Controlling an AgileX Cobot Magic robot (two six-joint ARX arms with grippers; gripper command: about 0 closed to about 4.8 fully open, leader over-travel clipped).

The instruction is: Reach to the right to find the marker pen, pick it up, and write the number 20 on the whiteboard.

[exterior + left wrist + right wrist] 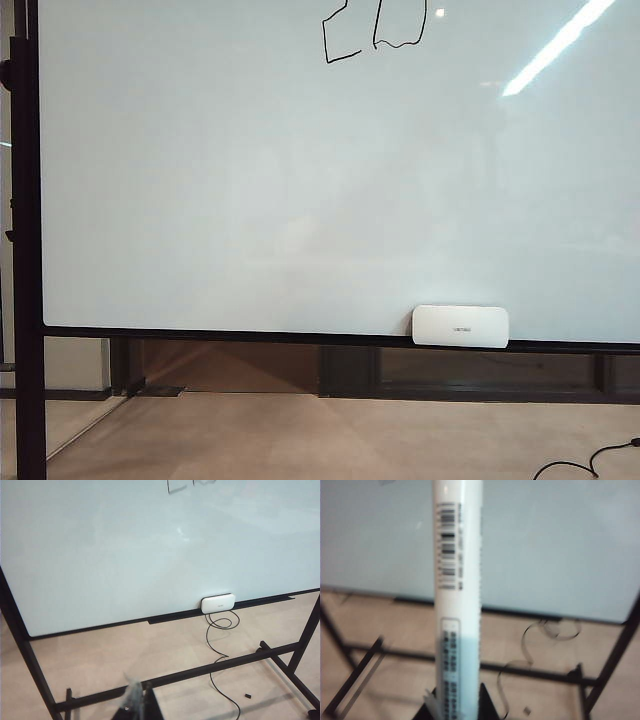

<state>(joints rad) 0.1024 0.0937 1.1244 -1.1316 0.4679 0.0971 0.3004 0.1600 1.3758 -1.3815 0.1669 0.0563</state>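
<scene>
The whiteboard (pixel 250 180) fills the exterior view, and neither gripper shows there. Thin black strokes of the number 20 (pixel 372 35) sit at its top edge, cut off by the frame; their lower ends also show in the left wrist view (pixel 175 487). My right gripper (pixel 456 700) is shut on the marker pen (pixel 457 580), a white barrel with barcodes that points up toward the whiteboard (pixel 555 545); its tip is out of view. My left gripper (pixel 140 695) hangs back from the whiteboard (pixel 125 555), fingers together with nothing between them.
A small white rounded block (pixel 460 326) rests on the board's lower ledge, seen too from the left wrist (pixel 218 603). A black cable (pixel 220 650) trails across the floor below it. The black stand bars (pixel 200 670) cross under the board. A tiny dark piece (pixel 247 695) lies on the floor.
</scene>
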